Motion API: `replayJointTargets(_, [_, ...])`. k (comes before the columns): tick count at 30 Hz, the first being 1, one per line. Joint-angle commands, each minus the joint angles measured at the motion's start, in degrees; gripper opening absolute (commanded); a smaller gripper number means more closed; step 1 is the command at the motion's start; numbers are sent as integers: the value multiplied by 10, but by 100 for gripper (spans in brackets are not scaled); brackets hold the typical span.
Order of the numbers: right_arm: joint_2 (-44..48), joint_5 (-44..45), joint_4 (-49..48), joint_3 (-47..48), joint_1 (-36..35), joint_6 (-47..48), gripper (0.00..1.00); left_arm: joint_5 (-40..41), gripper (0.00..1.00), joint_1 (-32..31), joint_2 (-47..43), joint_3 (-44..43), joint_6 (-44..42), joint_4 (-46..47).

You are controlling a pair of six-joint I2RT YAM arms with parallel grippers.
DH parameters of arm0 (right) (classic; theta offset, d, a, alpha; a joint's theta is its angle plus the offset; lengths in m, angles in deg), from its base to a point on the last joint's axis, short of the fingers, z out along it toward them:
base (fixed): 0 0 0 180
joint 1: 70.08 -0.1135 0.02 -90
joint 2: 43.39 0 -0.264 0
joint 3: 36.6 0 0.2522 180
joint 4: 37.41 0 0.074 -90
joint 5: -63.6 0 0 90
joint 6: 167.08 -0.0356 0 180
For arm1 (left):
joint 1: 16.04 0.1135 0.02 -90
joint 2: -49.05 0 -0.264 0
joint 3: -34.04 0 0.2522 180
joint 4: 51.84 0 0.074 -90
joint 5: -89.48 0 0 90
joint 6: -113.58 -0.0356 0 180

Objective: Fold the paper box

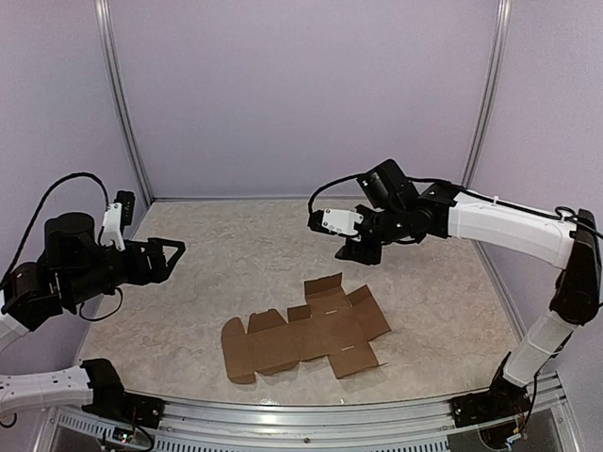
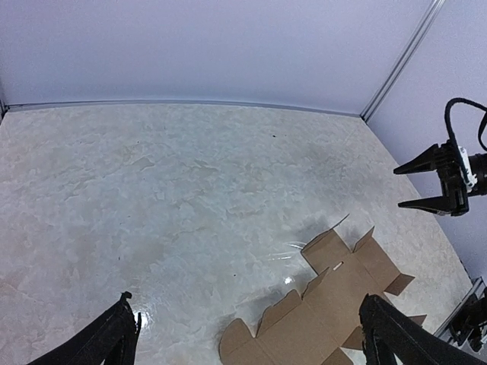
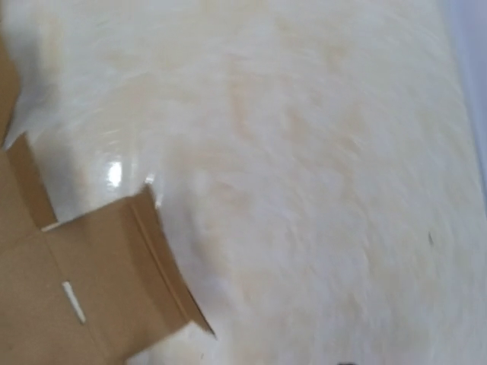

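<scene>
The paper box (image 1: 303,334) is a flat brown cardboard cut-out with flaps and slits, lying on the marbled table near its front edge. It also shows in the left wrist view (image 2: 335,304) and, blurred, in the right wrist view (image 3: 84,289). My left gripper (image 1: 174,256) is open and empty, held above the table's left side, well left of the cut-out. Its black fingers (image 2: 106,338) are spread wide. My right gripper (image 1: 356,247) hovers above the table just behind the cut-out. The left wrist view shows it (image 2: 398,188) open and empty. Its fingers are out of the right wrist view.
Pale purple walls with metal corner posts (image 1: 122,113) close the table at the back and sides. A metal rail (image 1: 311,419) runs along the front edge. The table surface (image 2: 190,190) is glossy marbled beige.
</scene>
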Motion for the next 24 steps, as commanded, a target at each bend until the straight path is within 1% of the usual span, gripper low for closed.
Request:
replayJointTargets(1, [60, 22, -30, -52, 18, -176, 53, 8, 99, 3, 8, 0, -18, 3])
replayJointTargets(2, [74, 19, -33, -68, 21, -199, 60, 7, 99, 3, 11, 0, -20, 6])
replayJointTargets(3, [91, 19, -39, -86, 24, -222, 92, 7, 99, 4, 14, 1, -22, 8])
replayJointTargets(4, [106, 23, -48, -105, 27, -249, 99, 6, 99, 4, 17, 0, -25, 10])
replayJointTargets(8, [172, 46, -75, -175, 51, -358, 100, -3, 99, 5, 30, -2, -33, 19])
replayJointTargets(12, [233, 110, -95, -245, 69, -480, 100, -4, 99, 6, 38, -1, -41, 29])
replayJointTargets(14, [253, 147, -96, -276, 83, -561, 100, -6, 99, 7, 42, 1, -43, 38])
replayJointTargets(15, [256, 146, -88, -285, 93, -574, 100, -8, 99, 8, 43, 3, -44, 42])
replayJointTargets(16, [256, 109, -77, -289, 109, -575, 100, -11, 99, 9, 45, 2, -44, 45])
replayJointTargets(18, [256, 76, -63, -300, 121, -591, 100, -15, 99, 9, 49, 2, -44, 47])
replayJointTargets(20, [259, 32, -70, -321, 125, -606, 99, -17, 99, 10, 54, 3, -44, 48])
replayJointTargets(24, [239, -60, -77, -347, 126, -636, 90, -22, 99, 11, 60, 1, -42, 52])
